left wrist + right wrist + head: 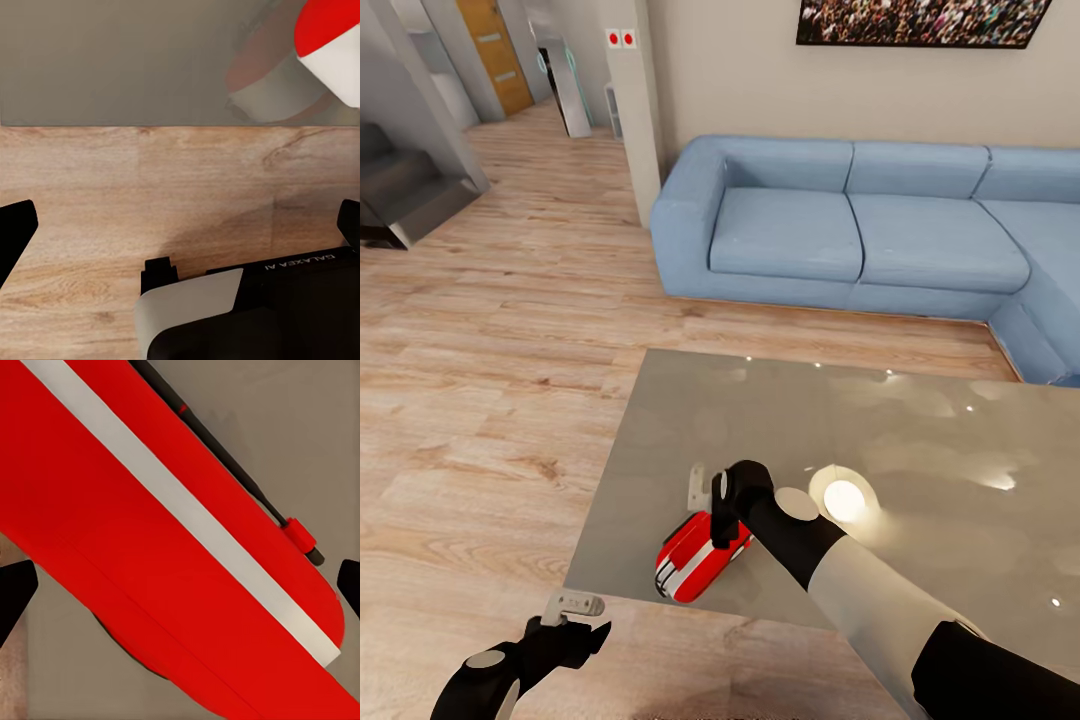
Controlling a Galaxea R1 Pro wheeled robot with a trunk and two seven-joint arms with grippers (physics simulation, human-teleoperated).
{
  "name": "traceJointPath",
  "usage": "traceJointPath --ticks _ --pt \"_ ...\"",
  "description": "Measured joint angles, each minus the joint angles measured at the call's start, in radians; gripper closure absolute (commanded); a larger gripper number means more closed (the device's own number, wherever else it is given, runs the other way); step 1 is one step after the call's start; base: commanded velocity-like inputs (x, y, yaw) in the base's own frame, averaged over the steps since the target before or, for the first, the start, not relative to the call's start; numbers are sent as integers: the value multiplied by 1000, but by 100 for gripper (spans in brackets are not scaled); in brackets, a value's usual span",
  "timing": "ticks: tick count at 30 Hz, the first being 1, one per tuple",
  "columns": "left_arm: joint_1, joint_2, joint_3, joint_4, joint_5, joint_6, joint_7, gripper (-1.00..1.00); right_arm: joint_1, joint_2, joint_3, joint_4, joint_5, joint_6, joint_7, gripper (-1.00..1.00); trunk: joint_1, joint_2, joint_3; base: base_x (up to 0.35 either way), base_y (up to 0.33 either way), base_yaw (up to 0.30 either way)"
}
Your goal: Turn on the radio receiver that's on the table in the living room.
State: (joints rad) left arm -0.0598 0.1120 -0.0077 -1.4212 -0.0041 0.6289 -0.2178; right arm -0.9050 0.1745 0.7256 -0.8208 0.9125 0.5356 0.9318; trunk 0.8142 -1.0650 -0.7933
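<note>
The right end effector [712,508], fingers spread wide, hovers right over the radio [695,562] near the bench [920,430] edge, so a hard press could shove it floorward.

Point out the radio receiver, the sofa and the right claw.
radio receiver [685,568]: head view, on its red and white striped body.
sofa [785,232]: head view, on the left seat cushion.
right claw [712,498]: head view, between the fingertips, right above the radio.
</note>
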Motion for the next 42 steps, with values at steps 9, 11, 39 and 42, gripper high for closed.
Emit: traceJointPath --ticks 9,11,39,42 --pt "0 0 0 0 0 0 0 -100 0 0 0 0 -1 -21 5 -100 0 0 -13 0 0 -29" --pt "0 0 0 0 0 0 0 -100 0 0 0 0 -1 -21 5 -100 0 0 -15 0 0 -4" --pt "0 0 0 -1 -1 0 0 -100 0 0 0 2 1 -22 2 -100 0 0 -33 0 0 0" --pt "0 0 0 -1 -1 0 0 -100 0 0 0 2 1 -22 5 -100 0 0 -34 0 0 0"
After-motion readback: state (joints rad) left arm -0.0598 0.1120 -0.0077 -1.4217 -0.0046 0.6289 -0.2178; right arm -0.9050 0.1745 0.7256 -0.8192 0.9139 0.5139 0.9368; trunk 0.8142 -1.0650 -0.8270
